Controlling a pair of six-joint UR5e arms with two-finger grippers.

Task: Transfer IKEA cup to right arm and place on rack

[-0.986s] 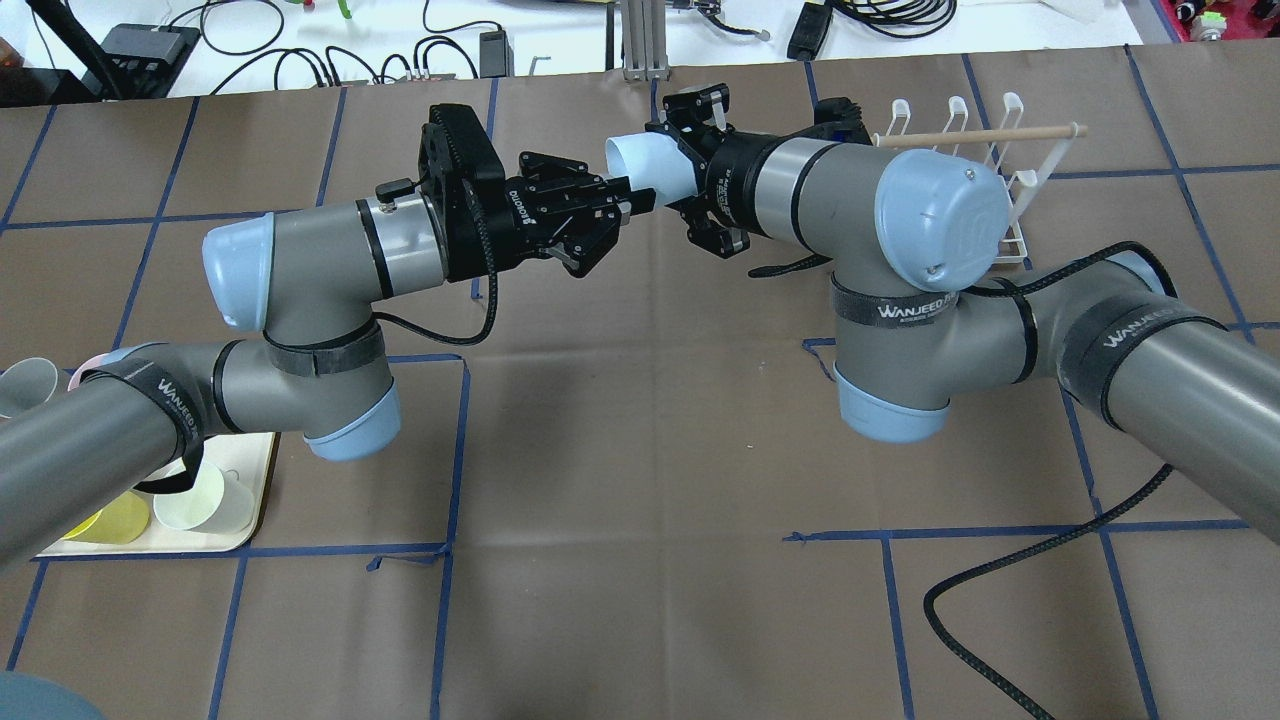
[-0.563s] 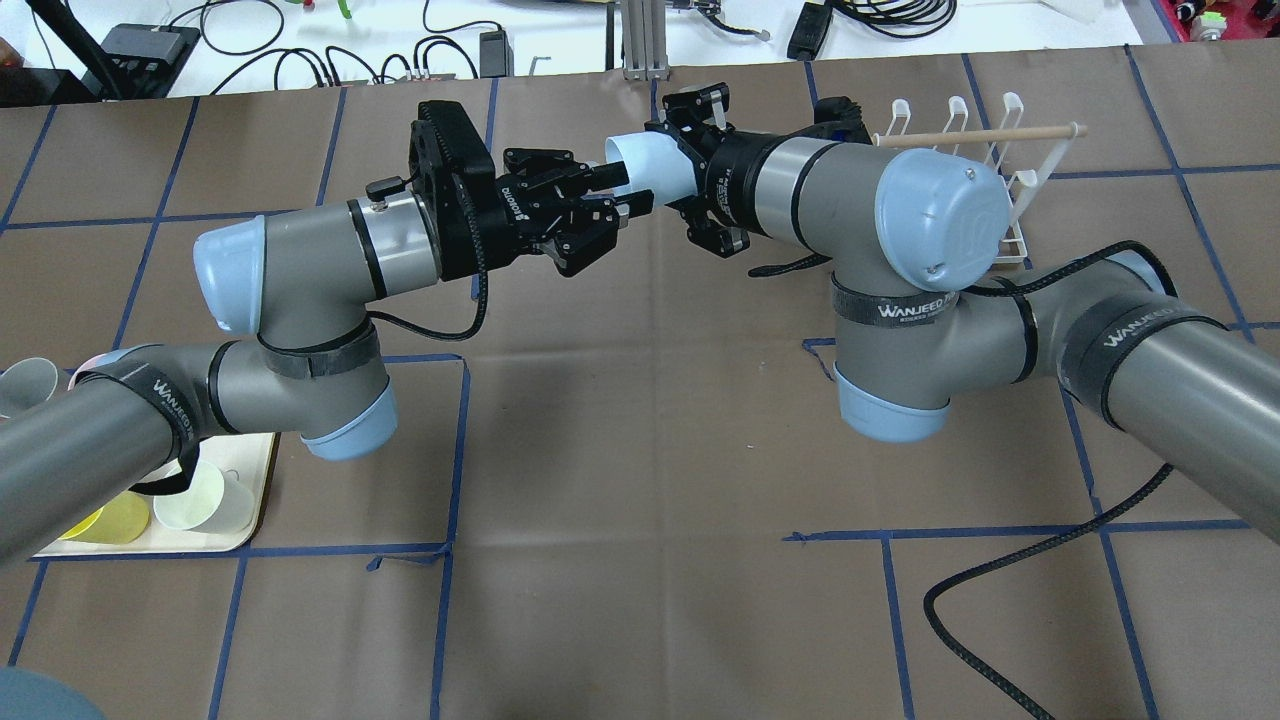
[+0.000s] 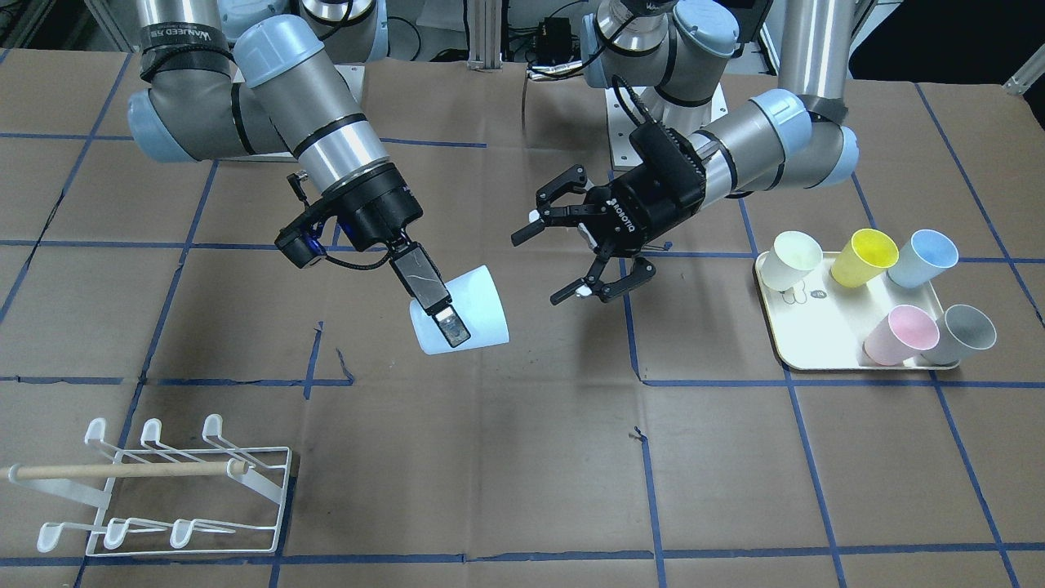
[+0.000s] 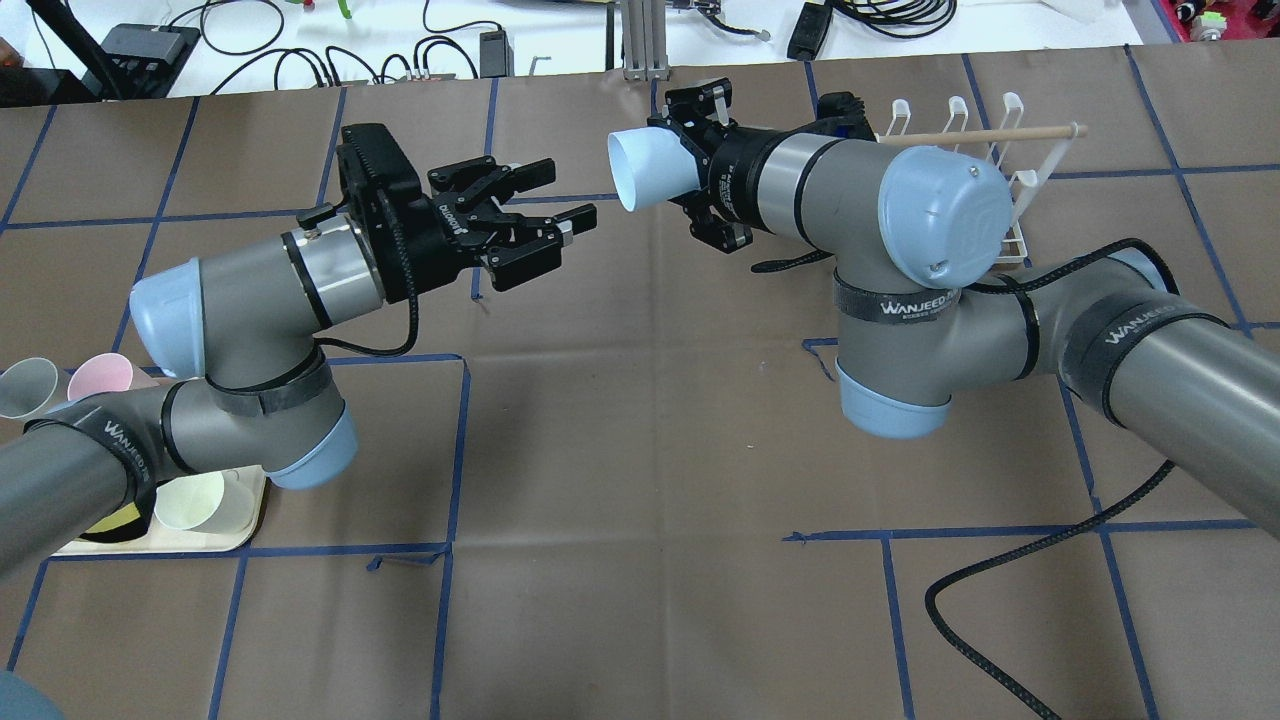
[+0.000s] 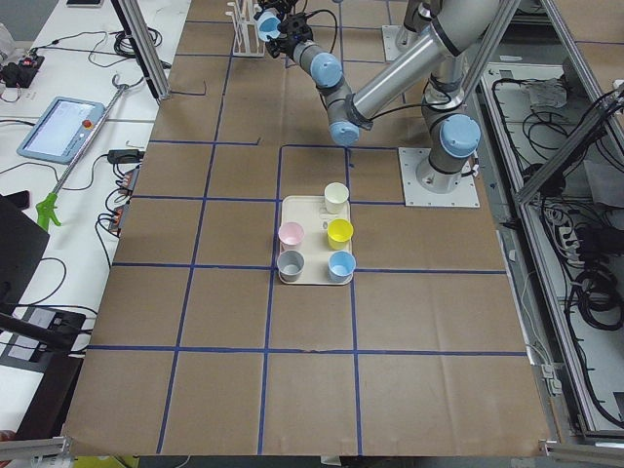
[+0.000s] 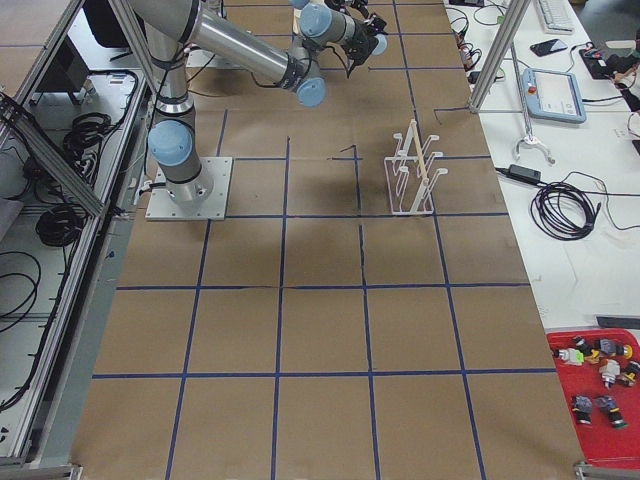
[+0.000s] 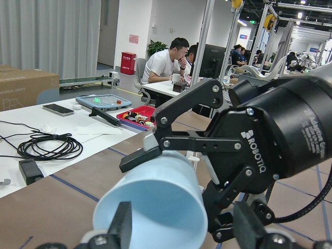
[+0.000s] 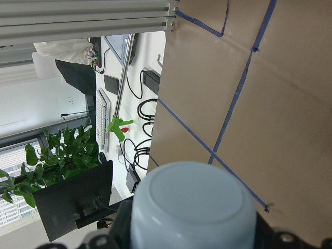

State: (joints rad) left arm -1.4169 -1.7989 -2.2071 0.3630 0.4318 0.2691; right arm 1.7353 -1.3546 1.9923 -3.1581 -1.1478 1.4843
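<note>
Exterior front-facing: black right gripper [image 3: 449, 322] is pinching the pale-blue plastic cup [image 3: 478, 306]; black left gripper [image 3: 543, 265] is hanging spread, empty. Handover seems done. Next, the cup is needing carrying to the white wire rack [image 3: 122, 470].

left hand [image 4: 568, 192]: opened, pulled back from cup [image 4: 648, 170] | cup: now in right hand [image 4: 692, 165] alone

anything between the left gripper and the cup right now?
Nothing. Overhead view: open left gripper and cup are apart; only brown table cover shows through the gap.
</note>
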